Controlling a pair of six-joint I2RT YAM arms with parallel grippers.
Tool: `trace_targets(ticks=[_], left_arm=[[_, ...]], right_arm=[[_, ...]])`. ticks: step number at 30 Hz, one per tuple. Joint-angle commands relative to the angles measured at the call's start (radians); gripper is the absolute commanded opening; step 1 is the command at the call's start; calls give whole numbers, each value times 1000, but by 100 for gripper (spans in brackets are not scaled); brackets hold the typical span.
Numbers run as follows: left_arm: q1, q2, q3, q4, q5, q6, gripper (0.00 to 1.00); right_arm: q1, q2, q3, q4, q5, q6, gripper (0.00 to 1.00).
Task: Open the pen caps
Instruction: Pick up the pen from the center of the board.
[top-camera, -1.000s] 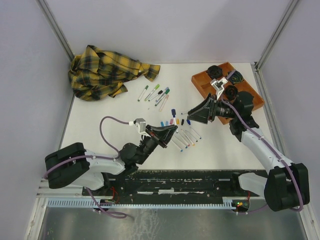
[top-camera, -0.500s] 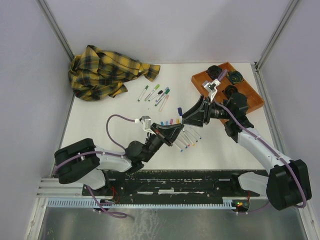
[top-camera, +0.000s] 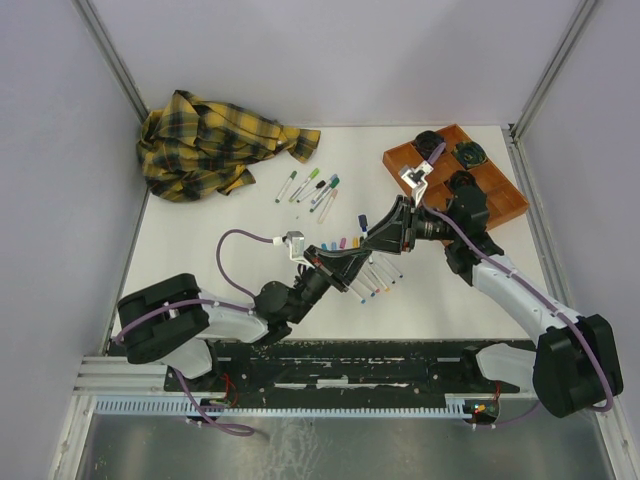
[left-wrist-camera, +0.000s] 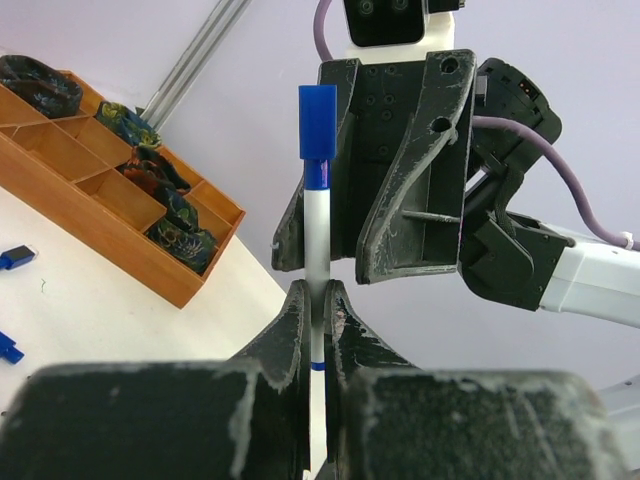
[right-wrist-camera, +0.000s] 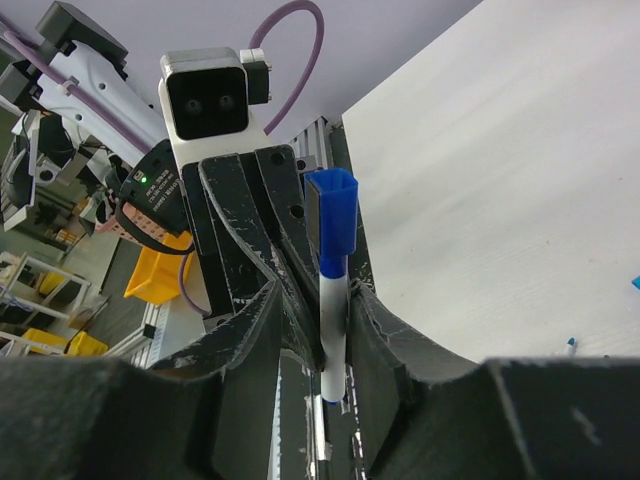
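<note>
While the left pincer clamps a white pen barrel, blue cap on, the right pincer stands part-open beside that cap. Some pen caps lie off, away from the plaid cloth; capped pens near it remain.

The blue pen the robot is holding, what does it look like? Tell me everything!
The pen is thin, with a white plastic-looking barrel and a blue band under its blue cap, which is still on. It is held nearly level in the air, cap toward the back. The left gripper pinches its barrel. The right gripper has a finger on each side near the cap, not clearly touching.
</note>
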Motion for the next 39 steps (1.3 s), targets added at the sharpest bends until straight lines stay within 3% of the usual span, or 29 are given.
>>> trace_targets(ticks=[1, 8, 12, 14, 17, 20, 24, 29, 31, 36, 39], left_arm=[[-4, 6, 30, 65, 3, -29, 3], [-4, 4, 23, 64, -1, -31, 3], [-4, 3, 16, 64, -2, -32, 3], [-4, 2, 13, 64, -1, -34, 5], [-4, -2, 4, 64, -2, -43, 15], [-4, -19, -23, 66, -12, -57, 33], [-4, -55, -78, 71, -4, -63, 49], [-1, -148, -115, 30, 75, 15, 68], [6, -212, -109, -81, 88, 44, 78], [69, -363, 24, -557, 134, 73, 87], [140, -393, 80, -671, 237, 41, 90]], right_arm=[[8, 0, 35, -15, 0, -34, 38], [10, 0, 47, -44, -9, -49, 25], [10, 1, 52, -55, -12, -55, 0], [9, -2, 53, -59, -12, -58, 0], [10, -5, 61, -85, -15, -74, 0], [9, -10, 73, -131, -16, -108, 0], [10, -8, 86, -183, -15, -149, 0], [9, -6, 118, -296, -20, -232, 0], [10, -6, 133, -354, -22, -272, 0], [8, -7, 159, -454, -28, -350, 0], [10, -7, 170, -487, -35, -384, 0]])
